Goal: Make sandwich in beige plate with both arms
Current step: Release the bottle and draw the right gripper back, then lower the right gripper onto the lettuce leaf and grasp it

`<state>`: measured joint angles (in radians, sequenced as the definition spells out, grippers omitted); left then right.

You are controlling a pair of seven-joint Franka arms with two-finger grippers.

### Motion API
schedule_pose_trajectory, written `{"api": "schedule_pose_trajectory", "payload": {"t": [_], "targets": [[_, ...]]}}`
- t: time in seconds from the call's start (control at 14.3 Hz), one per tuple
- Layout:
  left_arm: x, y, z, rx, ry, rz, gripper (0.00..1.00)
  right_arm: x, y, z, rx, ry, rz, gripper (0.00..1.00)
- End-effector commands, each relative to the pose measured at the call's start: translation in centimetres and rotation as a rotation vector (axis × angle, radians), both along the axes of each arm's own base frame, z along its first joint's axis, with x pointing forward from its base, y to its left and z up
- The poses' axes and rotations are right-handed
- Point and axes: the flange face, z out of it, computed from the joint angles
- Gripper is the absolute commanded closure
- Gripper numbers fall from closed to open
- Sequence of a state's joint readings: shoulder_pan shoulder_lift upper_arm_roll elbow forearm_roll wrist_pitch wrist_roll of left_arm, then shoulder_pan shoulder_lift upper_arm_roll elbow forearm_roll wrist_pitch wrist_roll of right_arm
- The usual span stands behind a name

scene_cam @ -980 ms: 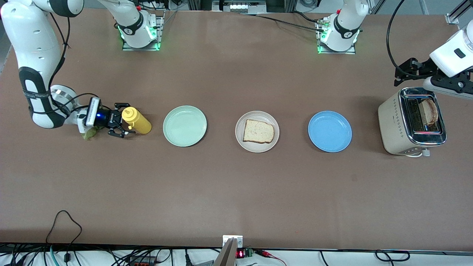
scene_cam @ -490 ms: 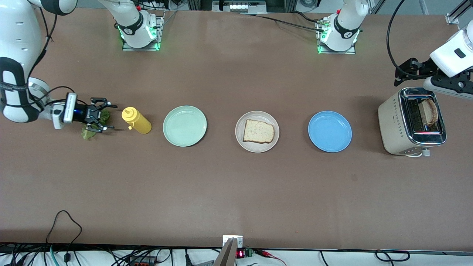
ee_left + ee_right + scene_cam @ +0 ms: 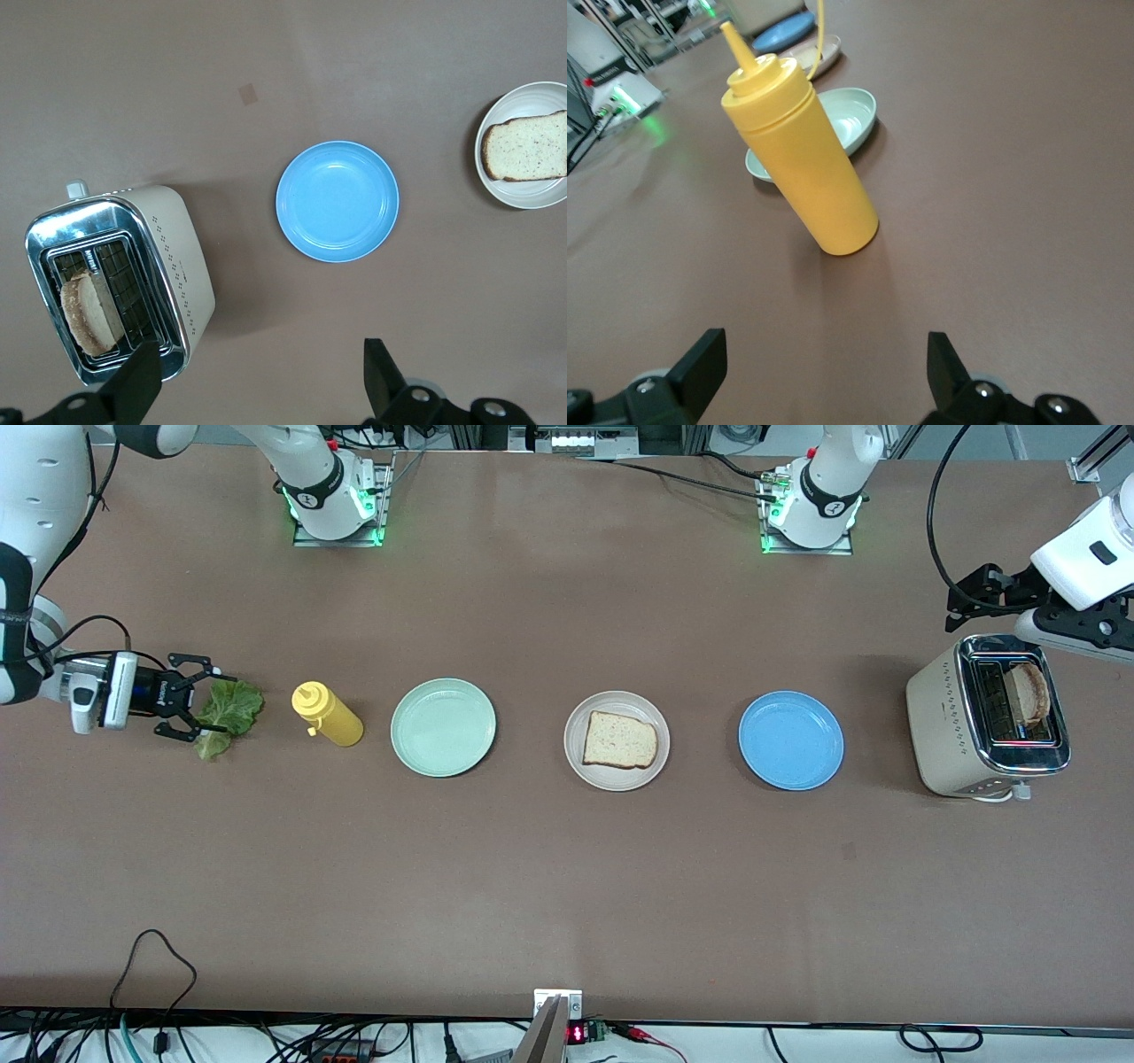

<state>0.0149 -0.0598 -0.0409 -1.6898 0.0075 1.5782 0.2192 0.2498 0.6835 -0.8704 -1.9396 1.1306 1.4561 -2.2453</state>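
Note:
The beige plate (image 3: pixel 617 777) lies mid-table with one slice of bread (image 3: pixel 620 740) on it; plate (image 3: pixel 523 195) and slice (image 3: pixel 529 146) also show in the left wrist view. A second slice (image 3: pixel 1030 691) stands in the toaster (image 3: pixel 966 717). A green lettuce leaf (image 3: pixel 232 710) lies on the table at the right arm's end. My right gripper (image 3: pixel 202 700) is open and empty, in the air over the leaf's edge; in its own view (image 3: pixel 824 363) only bare table lies between the fingers. My left gripper (image 3: pixel 961 598) is open and empty, up in the air over the toaster (image 3: pixel 133 266).
A yellow squeeze bottle (image 3: pixel 326 713) stands between the leaf and the pale mint-green plate (image 3: pixel 443 726); it fills the right wrist view (image 3: pixel 806 168). The blue plate (image 3: pixel 790 740) lies between the beige plate and the toaster.
My right gripper has drawn back from the yellow bottle toward the right arm's end of the table, uncovering the lettuce leaf. The left arm has not moved.

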Motion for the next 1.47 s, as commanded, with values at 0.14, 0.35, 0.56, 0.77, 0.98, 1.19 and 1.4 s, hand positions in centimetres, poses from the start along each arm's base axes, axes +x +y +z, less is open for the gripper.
{"api": "schedule_pose_trajectory", "payload": {"t": [0.14,0.35,0.56,0.77,0.98,1.19,1.4], "targets": [[-0.3,0.2,0.9,0.022,-0.002,0.002,0.00,6.1,1.3,6.9,-0.165,0.097,-0.042,0.00],[-0.3,0.2,0.9,0.022,-0.003,0.002,0.00,7.5,1.9,8.2,-0.232,0.227,-0.127,0.00],[-0.3,0.2,0.9,0.022,-0.002,0.002,0.00,8.0,2.6,8.6,-0.385,0.323,-0.187,0.00],[-0.3,0.2,0.9,0.022,-0.002,0.002,0.00,9.0,3.2,9.3,-0.524,0.367,-0.290,0.00],[-0.3,0.2,0.9,0.022,-0.002,0.002,0.00,10.0,4.6,9.2,-0.651,0.404,-0.408,0.00],[-0.3,0.2,0.9,0.022,-0.002,0.002,0.00,10.4,5.9,8.7,-0.756,0.509,-0.559,0.00],[-0.3,0.2,0.9,0.022,-0.003,0.004,0.00,10.5,6.6,7.0,-0.811,0.556,-0.638,0.00]]}}
